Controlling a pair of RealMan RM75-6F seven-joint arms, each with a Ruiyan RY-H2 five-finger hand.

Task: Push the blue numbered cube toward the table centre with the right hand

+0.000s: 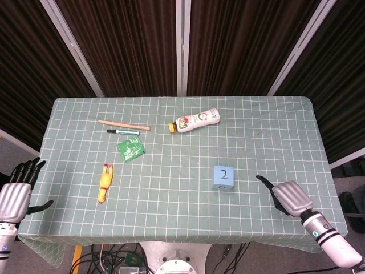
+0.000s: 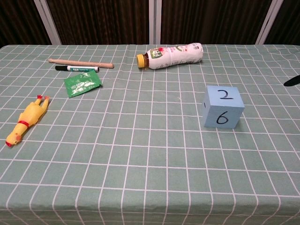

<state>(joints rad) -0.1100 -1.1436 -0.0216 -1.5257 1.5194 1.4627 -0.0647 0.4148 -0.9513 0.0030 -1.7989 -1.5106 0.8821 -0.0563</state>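
Observation:
The blue numbered cube (image 1: 223, 177) stands on the green checked cloth right of the table's middle, with a 2 on top and a 6 on its near face (image 2: 223, 107). My right hand (image 1: 288, 196) hovers over the table's near right part, back upward, dark fingertips (image 1: 261, 180) pointing toward the cube with a gap between them and it. It holds nothing. In the chest view only a dark fingertip (image 2: 291, 80) shows at the right edge. My left hand (image 1: 15, 191) hangs off the table's left edge, fingers spread and empty.
A yellow rubber chicken (image 1: 105, 182) lies at the near left. A green packet (image 1: 130, 148), a marker (image 1: 122, 132) and a wooden stick (image 1: 123, 124) lie at the far left. A drink bottle (image 1: 194, 120) lies on its side at the back centre.

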